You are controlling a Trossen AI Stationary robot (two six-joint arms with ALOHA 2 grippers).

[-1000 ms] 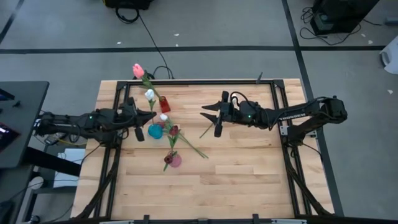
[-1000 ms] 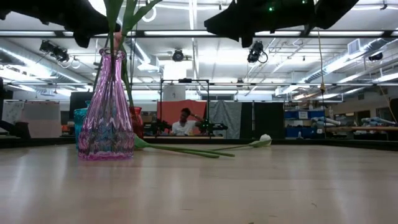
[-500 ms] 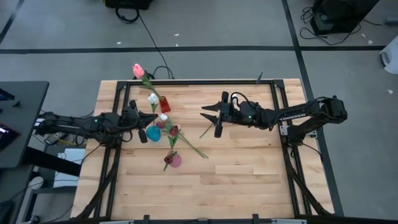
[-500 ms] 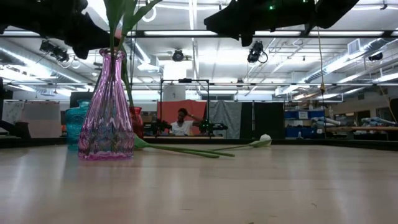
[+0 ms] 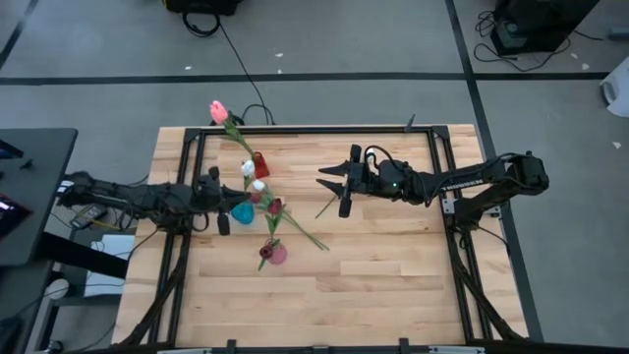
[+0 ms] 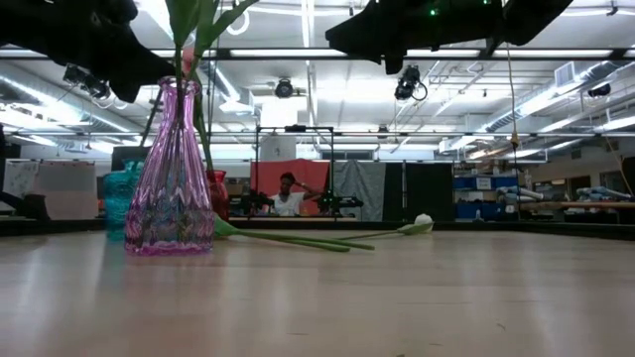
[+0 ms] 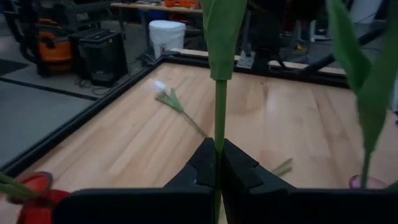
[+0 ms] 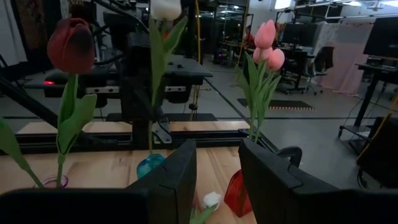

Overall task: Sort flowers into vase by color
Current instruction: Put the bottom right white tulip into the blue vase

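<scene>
Left gripper [image 7: 218,163] clamped tight on green stem of white tulip [image 5: 247,167], above teal vase [image 5: 242,210] in desk's left-centre. Right gripper [image 5: 334,185] hovers near desk centre, fingers apart, holding nothing. Another white flower [image 5: 325,206] lies flat on desk [image 5: 393,285] below it. Dark red tulip stands in pink vase [image 5: 277,254]; pink tulips in red vase [image 5: 260,165] near far edge.
</scene>
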